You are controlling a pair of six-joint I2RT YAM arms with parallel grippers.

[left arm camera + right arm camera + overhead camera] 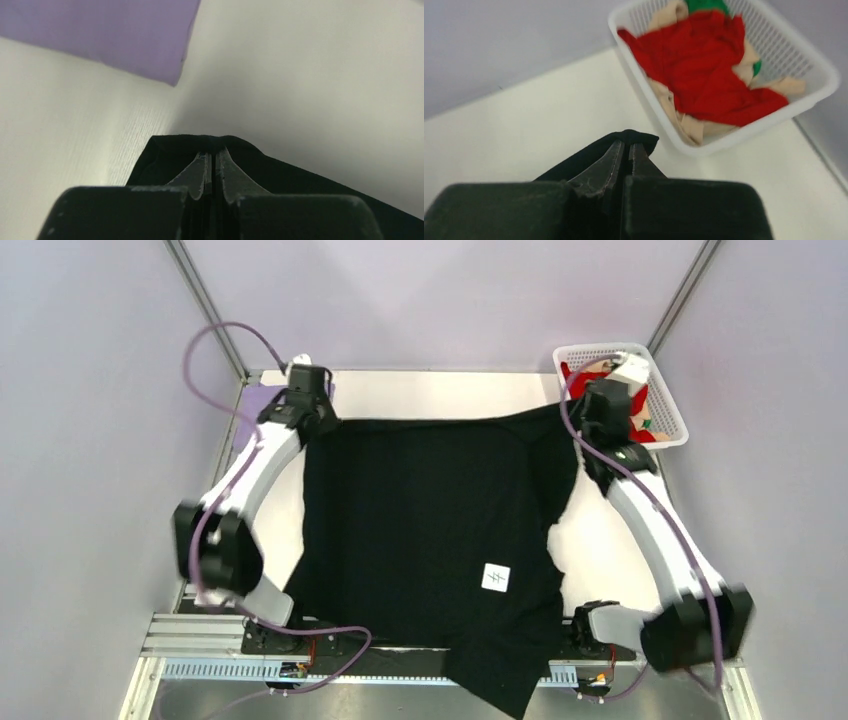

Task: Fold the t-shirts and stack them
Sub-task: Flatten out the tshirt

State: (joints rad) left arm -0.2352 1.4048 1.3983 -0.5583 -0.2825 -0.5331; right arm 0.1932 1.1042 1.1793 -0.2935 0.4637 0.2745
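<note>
A large black t-shirt lies spread over the table, its near end hanging past the front edge. My left gripper is shut on its far left corner; the gripper shows in the left wrist view. My right gripper is shut on its far right corner; the gripper shows in the right wrist view. A folded lavender t-shirt lies at the far left. Red, beige and green shirts lie in the basket.
The white lattice basket stands at the far right corner, just beyond my right gripper; its rim shows in the right wrist view. A white label sits on the black shirt. Metal frame posts rise behind the table.
</note>
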